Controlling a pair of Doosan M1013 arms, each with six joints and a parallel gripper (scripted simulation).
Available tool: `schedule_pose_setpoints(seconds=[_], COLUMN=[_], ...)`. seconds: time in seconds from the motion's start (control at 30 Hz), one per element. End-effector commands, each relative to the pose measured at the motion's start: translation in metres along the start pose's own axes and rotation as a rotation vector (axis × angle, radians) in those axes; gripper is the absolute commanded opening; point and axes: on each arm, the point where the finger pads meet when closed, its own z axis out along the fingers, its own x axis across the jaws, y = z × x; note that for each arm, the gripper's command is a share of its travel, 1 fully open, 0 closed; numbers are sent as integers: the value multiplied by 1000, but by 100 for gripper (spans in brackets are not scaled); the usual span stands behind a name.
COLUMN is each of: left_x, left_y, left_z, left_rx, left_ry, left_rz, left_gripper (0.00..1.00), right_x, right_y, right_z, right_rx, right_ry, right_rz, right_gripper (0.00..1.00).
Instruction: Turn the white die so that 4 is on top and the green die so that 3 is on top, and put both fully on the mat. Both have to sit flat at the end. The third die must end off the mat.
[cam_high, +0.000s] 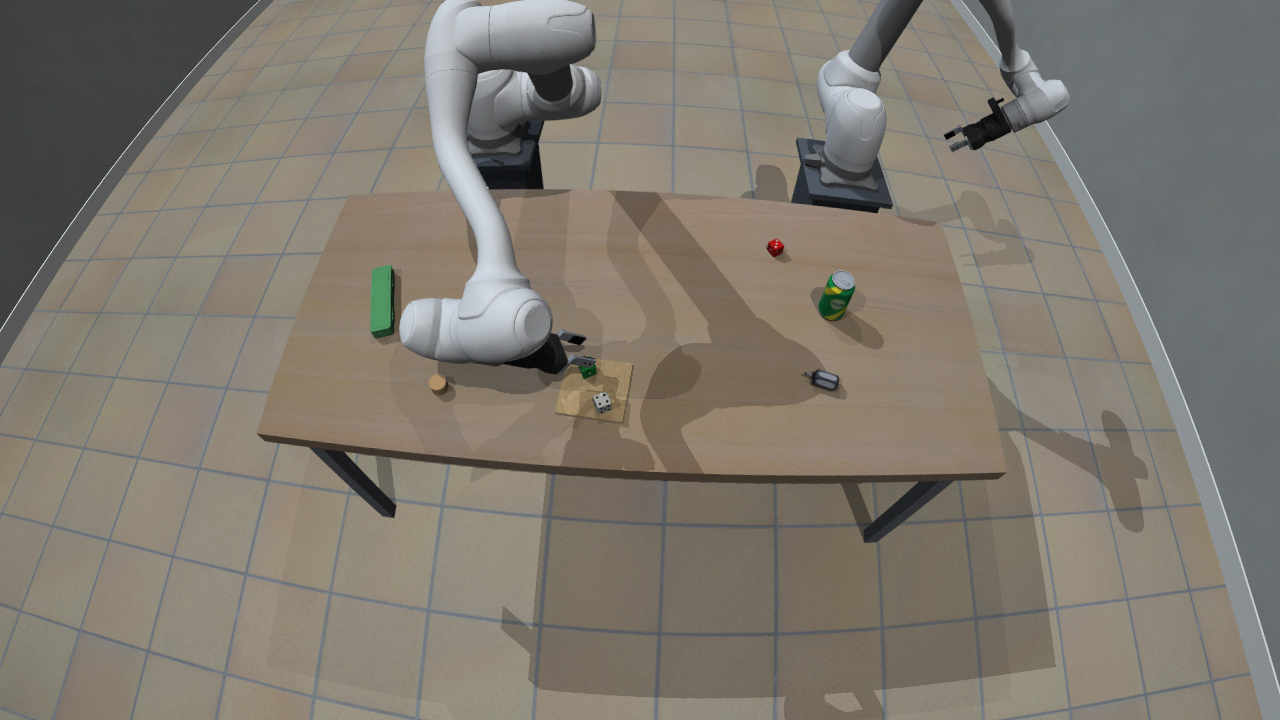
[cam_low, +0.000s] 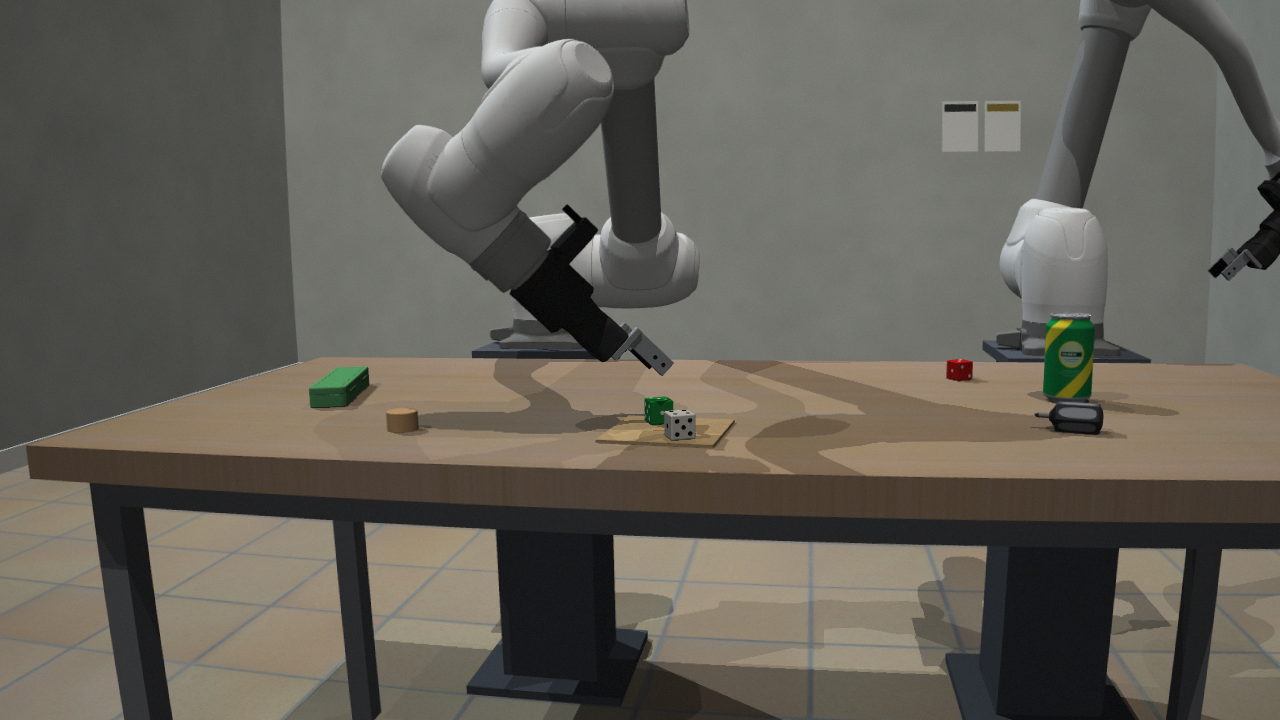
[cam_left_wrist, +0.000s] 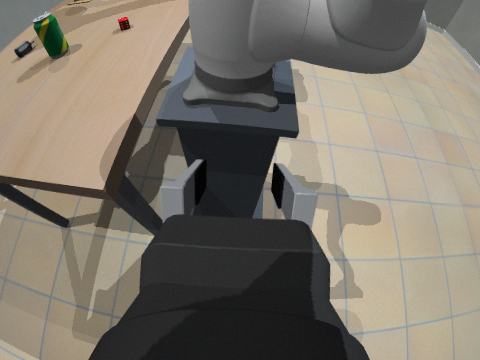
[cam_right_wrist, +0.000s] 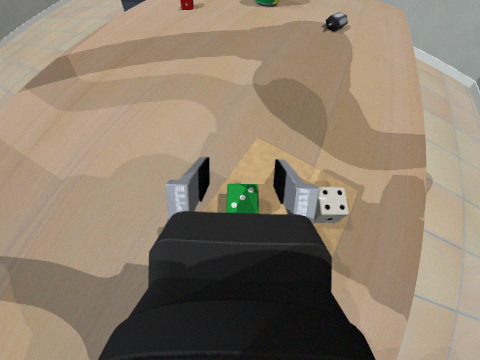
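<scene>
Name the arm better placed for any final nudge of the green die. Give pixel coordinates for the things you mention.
Right, I'd say: its open gripper (cam_high: 581, 350) (cam_low: 664, 365) (cam_right_wrist: 242, 182) hovers near the green die (cam_high: 587, 370) (cam_low: 658, 411) (cam_right_wrist: 240, 205); the left gripper (cam_high: 954, 140) (cam_low: 1228, 266) (cam_left_wrist: 239, 175) hangs beyond the table (cam_high: 501, 443) (cam_low: 537, 465) (cam_left_wrist: 65, 125) (cam_right_wrist: 125, 165).

A wooden table (cam_high: 698, 447) (cam_low: 572, 465) (cam_left_wrist: 75, 120) (cam_right_wrist: 125, 130) with dark legs carries everything. Directly on it lie a thin tan mat (cam_high: 569, 402) (cam_low: 631, 435) (cam_right_wrist: 265, 155), a green box (cam_high: 382, 301) (cam_low: 339, 386) and, near it, a small round wooden piece (cam_high: 437, 385) (cam_low: 401, 420). Well apart from the mat, a red die (cam_high: 776, 247) (cam_low: 959, 369) (cam_left_wrist: 124, 23) (cam_right_wrist: 186, 4) sits flat. A green and yellow can (cam_high: 836, 295) (cam_low: 1068, 356) (cam_left_wrist: 51, 35) (cam_right_wrist: 267, 2) stands upright, with a small dark object with a thin tip (cam_high: 824, 380) (cam_low: 1076, 418) (cam_left_wrist: 24, 49) (cam_right_wrist: 337, 21) near it.
</scene>
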Motion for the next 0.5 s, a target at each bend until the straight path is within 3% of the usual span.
schedule_pose_setpoints(seconds=[0.0, 0.3, 0.47], left_x=[4, 4, 4], left_y=[-3, -3, -3], left_z=[2, 2, 2], left_rx=[3, 3, 3], left_ry=[7, 7, 7], left_rz=[-7, -7, -7], left_gripper=[100, 100, 100], right_x=[1, 1, 0], right_y=[-4, -5, -6], right_z=[-7, -8, -5], right_rx=[-2, -17, -150], right_ry=[1, -1, -7], right_rz=[2, 3, 6], right_gripper=[100, 100, 100])
